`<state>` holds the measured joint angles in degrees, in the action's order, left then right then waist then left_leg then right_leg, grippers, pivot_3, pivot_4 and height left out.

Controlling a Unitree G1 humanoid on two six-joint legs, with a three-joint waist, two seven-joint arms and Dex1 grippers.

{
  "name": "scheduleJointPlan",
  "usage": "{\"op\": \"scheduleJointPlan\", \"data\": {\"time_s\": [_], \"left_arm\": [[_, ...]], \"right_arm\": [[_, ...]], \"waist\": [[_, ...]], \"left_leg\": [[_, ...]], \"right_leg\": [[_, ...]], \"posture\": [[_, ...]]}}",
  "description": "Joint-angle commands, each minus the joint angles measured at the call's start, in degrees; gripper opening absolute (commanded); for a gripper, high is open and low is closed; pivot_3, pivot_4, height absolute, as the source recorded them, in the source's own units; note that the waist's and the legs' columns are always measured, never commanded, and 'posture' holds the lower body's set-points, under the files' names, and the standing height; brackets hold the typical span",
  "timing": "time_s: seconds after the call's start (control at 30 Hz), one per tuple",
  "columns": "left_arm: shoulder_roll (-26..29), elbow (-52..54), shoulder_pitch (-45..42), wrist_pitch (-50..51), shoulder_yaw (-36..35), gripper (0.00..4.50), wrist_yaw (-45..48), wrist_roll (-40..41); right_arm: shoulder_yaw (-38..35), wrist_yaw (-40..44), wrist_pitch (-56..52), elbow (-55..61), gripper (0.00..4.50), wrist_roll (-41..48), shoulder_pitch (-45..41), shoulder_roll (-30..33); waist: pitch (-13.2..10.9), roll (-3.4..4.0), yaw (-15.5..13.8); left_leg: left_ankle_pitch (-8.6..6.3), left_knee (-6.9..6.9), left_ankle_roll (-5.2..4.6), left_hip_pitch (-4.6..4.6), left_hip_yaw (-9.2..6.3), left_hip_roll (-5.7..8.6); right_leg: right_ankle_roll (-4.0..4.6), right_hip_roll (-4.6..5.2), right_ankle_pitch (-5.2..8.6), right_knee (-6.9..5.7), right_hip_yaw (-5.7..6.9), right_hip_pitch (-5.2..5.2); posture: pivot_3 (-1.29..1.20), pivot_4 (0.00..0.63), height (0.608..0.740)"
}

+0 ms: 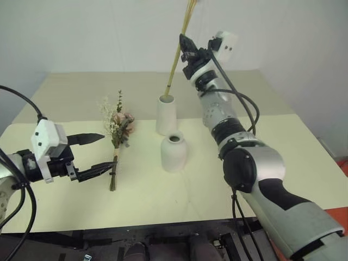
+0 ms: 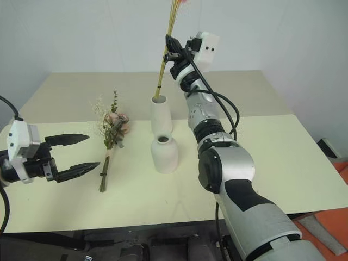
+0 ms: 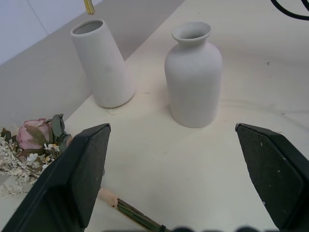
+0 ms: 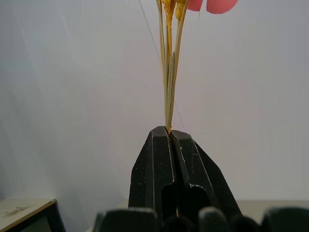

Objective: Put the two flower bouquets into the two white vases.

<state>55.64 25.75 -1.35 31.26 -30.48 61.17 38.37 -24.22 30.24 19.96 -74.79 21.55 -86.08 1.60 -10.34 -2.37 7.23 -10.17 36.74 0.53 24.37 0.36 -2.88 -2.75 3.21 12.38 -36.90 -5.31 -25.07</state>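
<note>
Left gripper [image 1: 93, 154] gapes empty; right gripper [image 1: 186, 48] pinches yellow bunch [image 1: 175, 60] above tall vase [image 1: 166, 115].

A big pale yellow table [image 1: 293, 141] stands by a white wall [image 1: 81, 32]. Black cables [image 1: 247, 106] hang nearby.

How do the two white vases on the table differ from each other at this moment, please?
The tall vase is a straight tapered cone with a wide mouth; the short vase is a rounded bottle with a narrow flared neck. The tall vase has the thin bouquet's stems at its mouth; the short vase is empty. Both are matte white and upright.
</note>
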Motion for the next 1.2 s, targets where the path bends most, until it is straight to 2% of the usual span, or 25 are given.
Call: {"op": "scheduleJointPlan", "data": {"time_s": [0.03, 0.5, 0.73, 0.87, 1.2], "left_arm": [[0.8, 3.1, 1.7, 0.8, -3.9, 4.50, -0.7, 1.2], [1.5, 7.5, 9.2, 4.2, -13.5, 4.50, 0.0, 3.8], [1.0, 8.4, 9.7, 4.4, -13.5, 4.50, -0.7, 4.3], [0.6, 8.6, 10.3, 3.9, -13.1, 4.50, -0.8, 4.4], [0.8, 8.0, 10.0, 3.1, -12.5, 4.50, -0.7, 5.0]], "right_arm": [[-0.9, -1.9, 1.9, 0.2, 0.01, -0.4, -2.1, 0.1], [-2.9, -7.9, 1.6, -1.4, 0.01, -1.3, -2.3, 0.4], [-5.1, -17.3, 1.3, -1.8, 0.01, -1.1, -3.7, -0.1], [-3.7, -21.7, 1.9, -1.9, 0.01, -3.6, -2.8, -0.6], [-2.0, -24.7, 3.0, -1.8, 0.01, -8.0, -0.6, -2.7]], "waist": [[0.0, 0.00, 0.0], [0.0, 0.02, 0.1], [0.0, 0.03, 0.1], [0.0, 0.03, 0.1], [0.0, 0.03, 0.4]], "left_leg": [[0.00, 0.00, 0.00, 0.00, -0.01, 0.00], [0.00, -0.09, 0.00, 0.00, -0.08, 0.00], [0.00, -0.09, 0.00, 0.00, -0.11, 0.00], [0.00, -0.11, 0.00, 0.00, -0.12, 0.00], [0.00, -0.16, 0.00, 0.00, -0.16, 0.00]], "right_leg": [[0.01, 0.00, 0.01, 0.00, 0.01, 0.00], [0.12, 0.00, 0.08, 0.05, 0.11, 0.00], [0.15, 0.00, 0.10, 0.06, 0.13, 0.01], [0.17, 0.00, 0.11, 0.07, 0.15, 0.01], [0.19, -0.01, 0.13, 0.09, 0.16, 0.01]], "posture": [[0.00, 0.150, 0.740], [0.00, 0.150, 0.740], [0.00, 0.150, 0.740], [0.00, 0.150, 0.740], [0.00, 0.150, 0.740]]}}
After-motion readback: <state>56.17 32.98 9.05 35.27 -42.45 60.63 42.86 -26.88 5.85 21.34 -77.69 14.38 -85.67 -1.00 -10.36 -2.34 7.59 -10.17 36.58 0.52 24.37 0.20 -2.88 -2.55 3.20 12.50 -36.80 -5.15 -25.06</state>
